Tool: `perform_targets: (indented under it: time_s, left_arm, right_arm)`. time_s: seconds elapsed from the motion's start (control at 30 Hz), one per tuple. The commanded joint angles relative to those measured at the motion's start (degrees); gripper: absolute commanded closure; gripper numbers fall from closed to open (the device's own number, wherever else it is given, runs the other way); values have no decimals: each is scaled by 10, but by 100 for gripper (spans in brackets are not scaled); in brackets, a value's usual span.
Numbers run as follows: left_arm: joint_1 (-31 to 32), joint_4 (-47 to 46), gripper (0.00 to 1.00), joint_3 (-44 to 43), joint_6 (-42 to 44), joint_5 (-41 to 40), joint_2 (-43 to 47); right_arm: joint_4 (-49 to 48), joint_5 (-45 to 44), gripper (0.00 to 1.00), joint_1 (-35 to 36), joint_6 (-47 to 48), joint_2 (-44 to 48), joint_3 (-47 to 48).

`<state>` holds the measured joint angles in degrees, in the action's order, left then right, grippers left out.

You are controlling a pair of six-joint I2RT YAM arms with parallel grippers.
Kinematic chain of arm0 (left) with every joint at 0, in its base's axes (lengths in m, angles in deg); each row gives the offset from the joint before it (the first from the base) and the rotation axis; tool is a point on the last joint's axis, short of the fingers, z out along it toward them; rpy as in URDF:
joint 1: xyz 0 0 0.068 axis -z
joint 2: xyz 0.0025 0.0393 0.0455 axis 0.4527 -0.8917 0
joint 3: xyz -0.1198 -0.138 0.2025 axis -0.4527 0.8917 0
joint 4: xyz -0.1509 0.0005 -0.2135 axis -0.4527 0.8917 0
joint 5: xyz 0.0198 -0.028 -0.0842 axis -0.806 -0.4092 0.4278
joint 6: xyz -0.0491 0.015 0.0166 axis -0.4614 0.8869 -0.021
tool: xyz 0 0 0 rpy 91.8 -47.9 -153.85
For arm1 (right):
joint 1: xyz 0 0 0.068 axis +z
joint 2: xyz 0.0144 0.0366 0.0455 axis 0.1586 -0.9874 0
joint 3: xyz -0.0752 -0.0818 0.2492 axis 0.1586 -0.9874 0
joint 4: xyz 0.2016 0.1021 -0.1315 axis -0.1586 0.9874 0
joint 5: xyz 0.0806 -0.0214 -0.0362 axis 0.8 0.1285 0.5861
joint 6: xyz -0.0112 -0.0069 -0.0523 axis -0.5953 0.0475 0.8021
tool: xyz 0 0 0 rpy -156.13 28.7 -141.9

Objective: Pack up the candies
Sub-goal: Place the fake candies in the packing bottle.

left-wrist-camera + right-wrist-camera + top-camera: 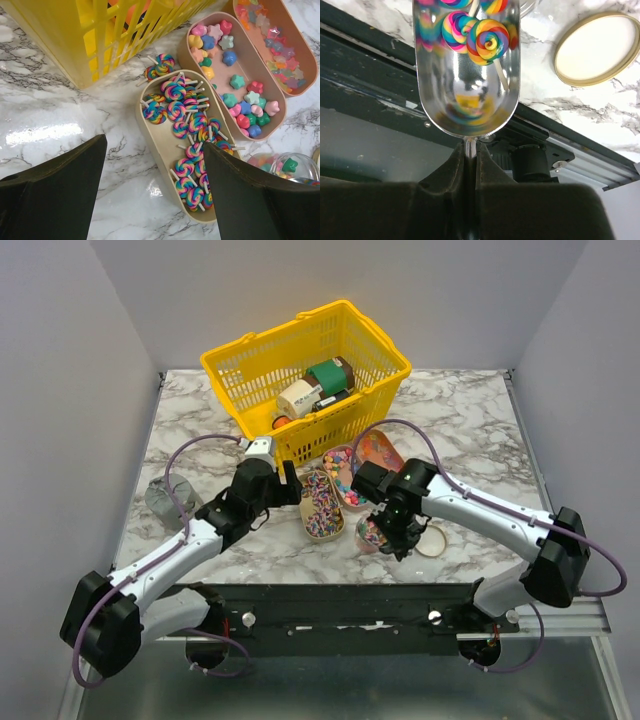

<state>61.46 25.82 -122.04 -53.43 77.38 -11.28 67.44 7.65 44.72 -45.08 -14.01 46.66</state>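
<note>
The candies lie in three oval trays. Swirl lollipops [187, 125] fill the cream tray [322, 505], stars and hearts [235, 85] the middle pink tray [341, 476], and pale candies the far pink tray [287, 50]. My left gripper [155, 145] is open and empty, raised beside the far end of the lollipop tray [157, 137]; it also shows in the top view [288, 482]. My right gripper [470, 150] is shut on the handle of a metal scoop [465, 95] that holds a few lollipops [487, 42]. In the top view it [400, 528] hovers at a small clear jar [371, 536] holding some candies.
A yellow basket [300, 365] with bottles and cans stands behind the trays, close to my left gripper. The jar's round lid [432, 540] lies right of the jar and shows in the right wrist view [597, 47]. A grey lump [163, 498] sits at the left. The table's front rail [330, 605] is just below.
</note>
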Motion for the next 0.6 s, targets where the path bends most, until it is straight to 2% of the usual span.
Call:
perform_targets:
  time_s: [0.0,0.57]
  left_arm:
    - [-3,-12,10,16,2,-4,21]
    - [-3,-20,9,14,-2,2,13]
  right_arm:
    - [112,56,99,-10,4,16,-21]
    - [112,114,99,-34,-39,61,-52]
